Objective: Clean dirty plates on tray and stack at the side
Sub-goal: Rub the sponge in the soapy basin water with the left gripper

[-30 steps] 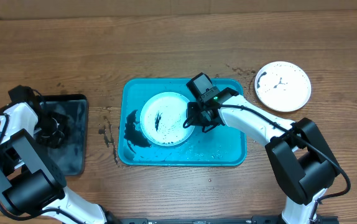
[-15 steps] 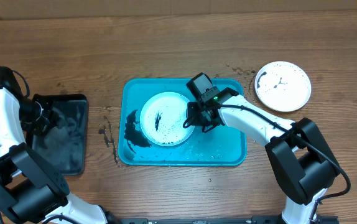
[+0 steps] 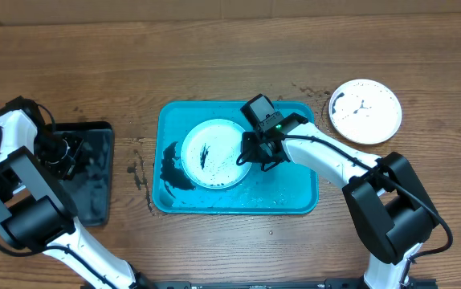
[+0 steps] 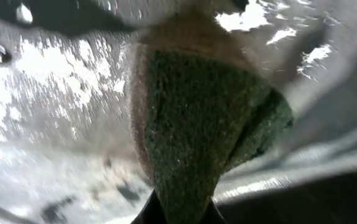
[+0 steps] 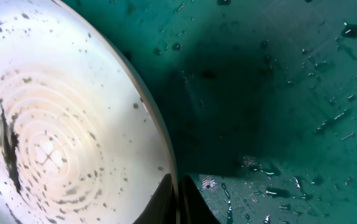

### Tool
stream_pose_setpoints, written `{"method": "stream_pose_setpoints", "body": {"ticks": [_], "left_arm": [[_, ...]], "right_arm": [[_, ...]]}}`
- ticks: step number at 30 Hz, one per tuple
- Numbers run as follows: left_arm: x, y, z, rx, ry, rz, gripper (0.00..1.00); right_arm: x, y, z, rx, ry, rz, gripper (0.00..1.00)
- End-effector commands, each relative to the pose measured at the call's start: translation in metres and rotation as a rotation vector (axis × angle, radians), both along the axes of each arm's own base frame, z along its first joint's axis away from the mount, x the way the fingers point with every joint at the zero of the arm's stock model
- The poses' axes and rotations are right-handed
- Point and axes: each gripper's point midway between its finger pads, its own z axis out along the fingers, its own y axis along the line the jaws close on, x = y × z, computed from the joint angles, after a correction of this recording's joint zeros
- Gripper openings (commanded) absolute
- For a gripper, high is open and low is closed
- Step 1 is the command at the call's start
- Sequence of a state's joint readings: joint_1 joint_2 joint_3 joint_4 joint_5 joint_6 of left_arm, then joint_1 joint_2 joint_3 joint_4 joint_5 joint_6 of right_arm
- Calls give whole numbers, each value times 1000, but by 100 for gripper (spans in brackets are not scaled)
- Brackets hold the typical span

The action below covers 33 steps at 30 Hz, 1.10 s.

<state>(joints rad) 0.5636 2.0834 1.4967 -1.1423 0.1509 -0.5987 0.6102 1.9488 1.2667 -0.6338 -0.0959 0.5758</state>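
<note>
A white plate (image 3: 211, 152) with a black smear and specks lies in the turquoise tray (image 3: 291, 193). My right gripper (image 3: 251, 155) is shut on its right rim. In the right wrist view the rim of the plate (image 5: 60, 124) passes between my right gripper (image 5: 178, 198) fingers, above the wet tray floor (image 5: 278, 93). A second white plate (image 3: 365, 111) with black marks sits on the table at the right. My left gripper (image 3: 67, 151) hangs over the black tray (image 3: 94, 197), shut on a green scouring sponge (image 4: 203, 124) that fills the left wrist view, with the left gripper (image 4: 180, 210) at the bottom edge.
A dark puddle (image 3: 171, 170) lies in the turquoise tray left of the plate. Black specks (image 3: 138, 170) dot the wood between the two trays. The black tray's surface (image 4: 41, 93) is wet and shiny.
My left arm swung out to the left and has come back over the black tray with the sponge. The right arm and both plates have not moved.
</note>
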Motion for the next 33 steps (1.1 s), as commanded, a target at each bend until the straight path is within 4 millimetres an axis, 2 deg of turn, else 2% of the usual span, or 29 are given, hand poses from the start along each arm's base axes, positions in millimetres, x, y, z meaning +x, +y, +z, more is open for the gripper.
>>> {"method": "stream_pose_setpoints", "body": {"ticks": [1,3,7,9,10,13,17,19,25,31,33], "left_arm": [[-1,12,-4,46,19,-14,40],[0,14,-4,55,16,-14,92],[5,17,-5,68,-4,-17,93],[5,18,-5,71,-8,-18,93],[6,18,-5,72,-9,-18,88],[5,21,-5,87,-4,-19,63],[1,23,-6,105,14,-24,63],[0,22,-9,100,20,-24,55],[-5,15,-17,74,25,-28,57],[-17,7,-37,62,41,-35,55],[-18,7,-40,65,36,-54,40]], "right_arm": [[2,-3,-1,-12,-11,-7,4],[2,-3,-1,-12,-11,-7,4],[2,-3,-1,-12,-11,-7,4],[2,-3,-1,-12,-11,-7,4],[2,-3,-1,-12,-11,-7,4],[2,-3,-1,-12,-11,-7,4],[2,-3,-1,-13,-10,-7,4],[2,-3,-1,-13,-10,-7,4],[2,-3,-1,-13,-11,-7,4],[1,-3,-1,-14,-9,-7,4],[1,-3,-1,-14,-8,-7,4]]}}
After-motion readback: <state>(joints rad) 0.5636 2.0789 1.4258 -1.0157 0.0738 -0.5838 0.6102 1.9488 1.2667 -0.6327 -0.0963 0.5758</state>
